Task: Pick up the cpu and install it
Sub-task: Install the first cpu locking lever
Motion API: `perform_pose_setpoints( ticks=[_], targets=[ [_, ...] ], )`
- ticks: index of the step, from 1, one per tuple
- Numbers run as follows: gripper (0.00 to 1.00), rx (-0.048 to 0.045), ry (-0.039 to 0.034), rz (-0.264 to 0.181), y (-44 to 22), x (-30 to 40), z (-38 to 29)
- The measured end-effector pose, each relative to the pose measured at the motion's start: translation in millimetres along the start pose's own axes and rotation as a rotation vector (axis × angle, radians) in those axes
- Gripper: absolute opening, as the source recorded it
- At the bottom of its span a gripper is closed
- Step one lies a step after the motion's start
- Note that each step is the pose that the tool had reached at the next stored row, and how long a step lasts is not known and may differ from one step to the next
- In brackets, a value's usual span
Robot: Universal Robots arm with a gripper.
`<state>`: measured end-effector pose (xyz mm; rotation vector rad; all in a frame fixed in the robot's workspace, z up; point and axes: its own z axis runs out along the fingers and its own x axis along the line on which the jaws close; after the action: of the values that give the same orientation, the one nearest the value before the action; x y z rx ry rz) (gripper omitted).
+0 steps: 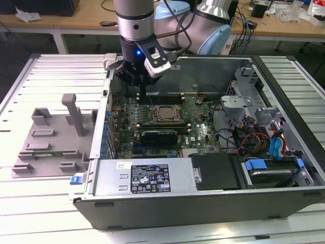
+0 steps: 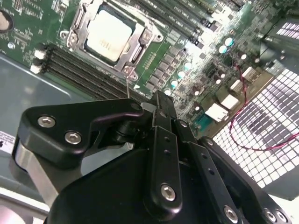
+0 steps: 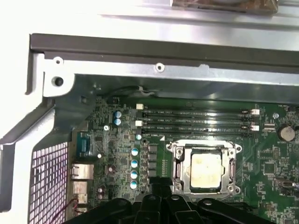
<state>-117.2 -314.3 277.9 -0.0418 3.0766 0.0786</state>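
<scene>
The open computer case (image 1: 203, 208) lies on the slatted white counter (image 1: 30, 213). Inside it are a green motherboard (image 1: 203, 133), a labelled metal box (image 1: 142, 175) along the near wall, and a bundle of cables and blue-tabbed bays towards the exterior view's right. The cpu (image 1: 163, 114) sits flat inside the metal socket frame (image 3: 180, 163) on the motherboard, silvery top up (clearest in both wrist views (image 2: 108, 33) (image 3: 205, 170)). Beside the case, on the exterior view's left, a grey plastic tray (image 1: 45, 152) with raised blocks and one upright post rests on the counter.

The arm (image 1: 134, 20) comes down from above, over the back corner of the case on the exterior view's left, its wrist pointing almost straight down. The end effector (image 1: 143, 87) hangs just above the motherboard near the memory slots (image 3: 196, 121), with its fingers drawn together and nothing between them (image 2: 159, 100) (image 3: 159, 184).

The cpu lies near the end effector but apart from it, to the exterior view's right and towards the near wall, with the memory slots between the two.
</scene>
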Motion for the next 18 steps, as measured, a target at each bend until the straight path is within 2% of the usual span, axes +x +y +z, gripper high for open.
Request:
perform_pose_setpoints(
  ticks=[1,4,6,7,8,9,10,12,16,18],
  targets=[
    [0.11,-0.0228,-0.0006,0.002,0.0,1.0,0.0],
    [0.11,-0.0717,-0.0022,0.005,0.1,2.3,0.4],
    [0.11,-0.1134,-0.0032,0.007,0.1,3.5,0.7],
    [0.11,-0.1279,-0.0037,0.008,0.1,4.0,0.9],
    [0.11,-0.1543,-0.0044,0.010,0.1,4.8,1.4],
    [0.11,-0.1740,-0.0051,0.011,0.1,6.2,2.0],
    [0.11,-0.1869,-0.0054,0.012,0.1,8.1,2.9],
    [0.11,-0.1888,-0.0054,0.012,-0.7,8.7,6.1],
    [0.11,-0.1892,-0.0054,0.012,-1.9,9.0,17.2],
    [0.11,-0.1892,-0.0054,0.012,-1.9,8.9,19.0]
  ],
)
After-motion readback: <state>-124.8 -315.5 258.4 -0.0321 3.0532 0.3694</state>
